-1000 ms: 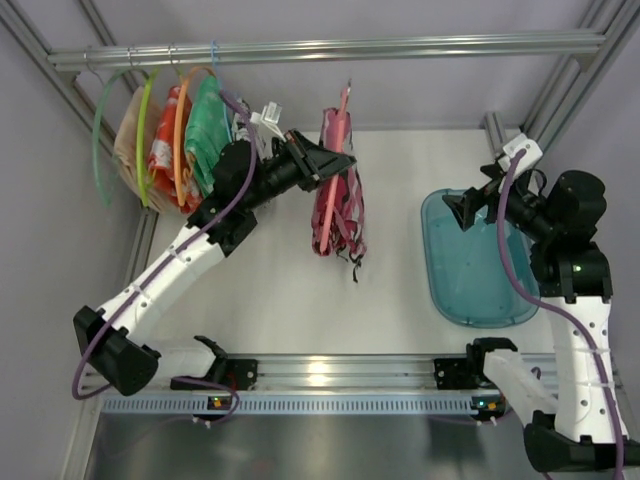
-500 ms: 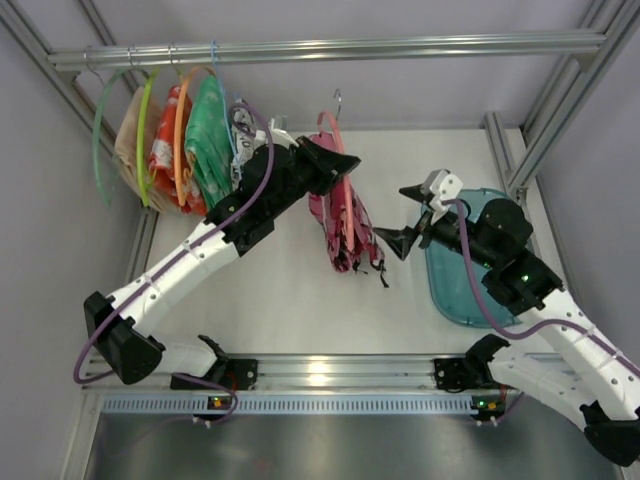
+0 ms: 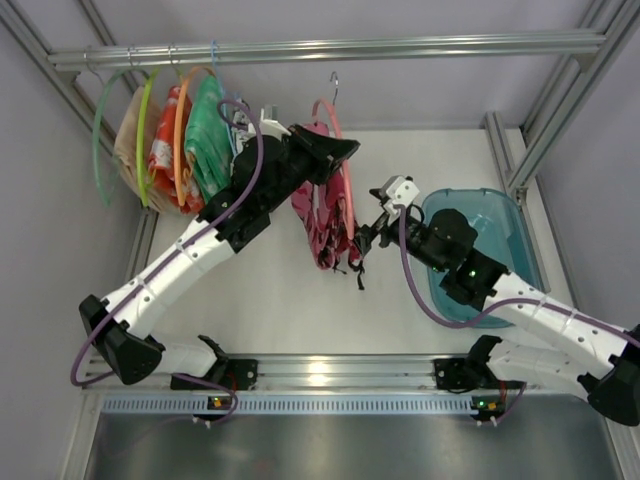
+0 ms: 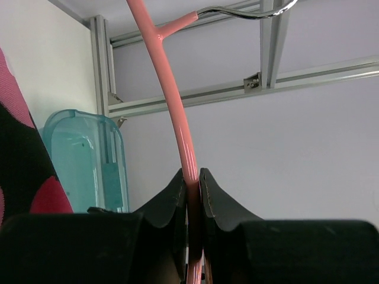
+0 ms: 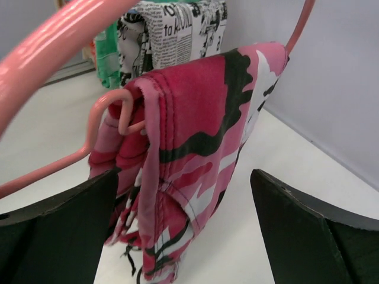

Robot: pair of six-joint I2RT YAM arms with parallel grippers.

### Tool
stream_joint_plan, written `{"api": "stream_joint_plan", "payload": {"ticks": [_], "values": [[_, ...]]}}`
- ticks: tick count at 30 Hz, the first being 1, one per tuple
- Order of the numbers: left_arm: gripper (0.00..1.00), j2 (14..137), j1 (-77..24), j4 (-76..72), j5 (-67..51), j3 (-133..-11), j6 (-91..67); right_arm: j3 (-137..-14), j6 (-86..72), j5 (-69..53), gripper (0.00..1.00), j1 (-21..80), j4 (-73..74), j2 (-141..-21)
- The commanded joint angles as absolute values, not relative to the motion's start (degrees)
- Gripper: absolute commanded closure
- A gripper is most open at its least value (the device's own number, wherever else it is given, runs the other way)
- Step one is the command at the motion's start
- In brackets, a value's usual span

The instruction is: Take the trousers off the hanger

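Holding the hanger (image 4: 172, 89) for you, the left gripper (image 4: 190, 177) has its jaws pressed together on the thin pink arc, a little below where the metal hook branches off. From above, the hook appears to hang free below the rail (image 3: 330, 47), so the hanger looks to be carried by that arm alone.

You find the trousers (image 5: 201, 130) folded over the hanger's lower bar. They hang above the table between the two arms, well apart from the other garments (image 3: 185, 140) at the left end of the rail.

Your right gripper (image 5: 183, 177) has its jaws spread wide. In its wrist view, one finger stands to each side of the pink camouflage cloth, close to it but not closed on it. Whether either pad touches the fabric cannot be told.

Judged from this, you have the set-up part done: the hanger is gripped and the right arm is lined up on the trousers. The removal itself is not yet begun. You have the cloth to pinch and then to draw off the bar while the left arm keeps the hanger steady. The teal bin (image 3: 510, 225) beside the right arm looks a likely place to put them, though the task does not say so.
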State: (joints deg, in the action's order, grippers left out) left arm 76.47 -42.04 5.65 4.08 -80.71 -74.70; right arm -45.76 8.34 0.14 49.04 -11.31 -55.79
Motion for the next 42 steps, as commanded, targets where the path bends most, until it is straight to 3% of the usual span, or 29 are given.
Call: {"api": "stream_joint_plan", "payload": {"ticks": [1,10,18,21,24,25,28,42], "values": [[1.0,74.4,-42.4,-5.9,2.3,-86.5,-77.3,-47.0,9.4,3.8,0.06,50.2,-22.6,-56.3],[1.0,74.8,-42.5,-6.0,0.3,-87.8,-79.3,-44.1,13.1,6.9,0.31,48.8,-25.8,-56.2],[1.0,75.1,-42.9,-6.0,-1.6,-89.0,-79.0,-44.7,13.6,7.6,0.35,45.4,-28.6,-59.9],[1.0,75.0,-43.1,-6.0,-1.9,-88.9,-79.0,-46.3,13.5,6.6,0.43,44.1,-28.2,-61.0],[1.0,74.7,-43.2,-6.0,-2.5,-88.3,-78.5,-48.3,13.5,5.8,0.67,43.1,-27.2,-61.3],[1.0,74.6,-43.2,-6.0,-2.5,-88.1,-78.4,-49.7,13.2,5.2,0.8,42.7,-25.8,-61.3],[1.0,74.1,-43.2,-6.1,-2.4,-87.0,-78.0,-53.2,11.9,3.7,1.0,41.4,-21.9,-61.0],[1.0,70.5,-42.9,-9.1,-1.2,-76.6,-71.6,-67.8,7.9,0.4,1.0,34.5,-13.4,-56.5]]}}
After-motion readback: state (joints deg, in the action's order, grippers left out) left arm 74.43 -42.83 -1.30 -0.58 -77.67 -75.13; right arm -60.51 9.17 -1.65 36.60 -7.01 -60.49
